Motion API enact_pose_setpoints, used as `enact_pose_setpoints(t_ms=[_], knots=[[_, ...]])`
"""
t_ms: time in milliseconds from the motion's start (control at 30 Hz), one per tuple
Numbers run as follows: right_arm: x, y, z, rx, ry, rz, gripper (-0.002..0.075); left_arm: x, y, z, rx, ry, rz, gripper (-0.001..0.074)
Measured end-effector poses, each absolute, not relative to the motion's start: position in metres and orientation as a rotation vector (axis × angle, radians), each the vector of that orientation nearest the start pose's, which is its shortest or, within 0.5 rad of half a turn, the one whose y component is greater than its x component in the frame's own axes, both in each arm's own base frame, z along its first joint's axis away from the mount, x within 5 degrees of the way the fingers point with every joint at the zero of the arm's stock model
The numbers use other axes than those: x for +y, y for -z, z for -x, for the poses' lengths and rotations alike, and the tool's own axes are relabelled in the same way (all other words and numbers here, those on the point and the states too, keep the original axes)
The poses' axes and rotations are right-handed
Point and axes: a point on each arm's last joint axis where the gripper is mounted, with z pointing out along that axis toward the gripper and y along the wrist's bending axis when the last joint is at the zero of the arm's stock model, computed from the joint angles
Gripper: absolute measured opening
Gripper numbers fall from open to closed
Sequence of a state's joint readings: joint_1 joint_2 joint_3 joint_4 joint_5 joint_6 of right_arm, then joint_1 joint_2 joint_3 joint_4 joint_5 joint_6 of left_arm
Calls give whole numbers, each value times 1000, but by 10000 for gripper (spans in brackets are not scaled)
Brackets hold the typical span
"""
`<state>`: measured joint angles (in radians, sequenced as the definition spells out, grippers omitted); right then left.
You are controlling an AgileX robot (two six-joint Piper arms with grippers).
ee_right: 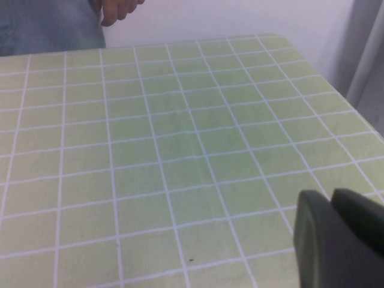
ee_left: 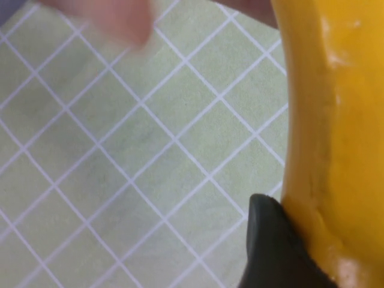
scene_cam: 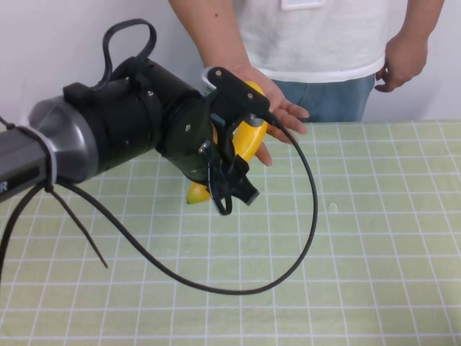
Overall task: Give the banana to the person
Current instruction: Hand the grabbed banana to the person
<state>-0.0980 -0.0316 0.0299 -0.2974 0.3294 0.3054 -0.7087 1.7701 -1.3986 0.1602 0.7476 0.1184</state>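
Left claw (scene_cam: 234, 148), raised over the table (scene_cam: 374, 238), grips the banana (scene_cam: 248, 137) against the person (scene_cam: 317, 36)'s open palm (scene_cam: 270, 101); only release remains. Right claw (ee_right: 339, 240): parked, shut.

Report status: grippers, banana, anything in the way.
Left gripper shut on banana, raised over person's open hand. Right gripper raised over table, shut. Nothing in the way.

We see our left arm (scene_cam: 86, 137) stretched toward the desk's far edge, the left gripper (scene_cam: 232, 137) raised there, fingers clamped on the banana (scene_cam: 248, 140). Our right gripper (ee_right: 339, 240) is raised near the desk's right edge.
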Motion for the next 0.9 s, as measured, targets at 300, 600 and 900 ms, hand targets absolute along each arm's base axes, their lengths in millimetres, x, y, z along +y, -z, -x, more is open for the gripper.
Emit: enact_pose_setpoints(t_ms=[300, 600, 900], knots=[[-14, -176, -51, 1790, 139, -177, -9, -242, -262, -309, 2126, -180, -1418, 291], [-14, -176, -51, 1790, 139, -177, -9, -241, -264, -313, 2069, -242, -1443, 290], [-14, -176, -51, 1790, 139, -177, -9, -240, -264, -313, 2067, -250, -1438, 290]])
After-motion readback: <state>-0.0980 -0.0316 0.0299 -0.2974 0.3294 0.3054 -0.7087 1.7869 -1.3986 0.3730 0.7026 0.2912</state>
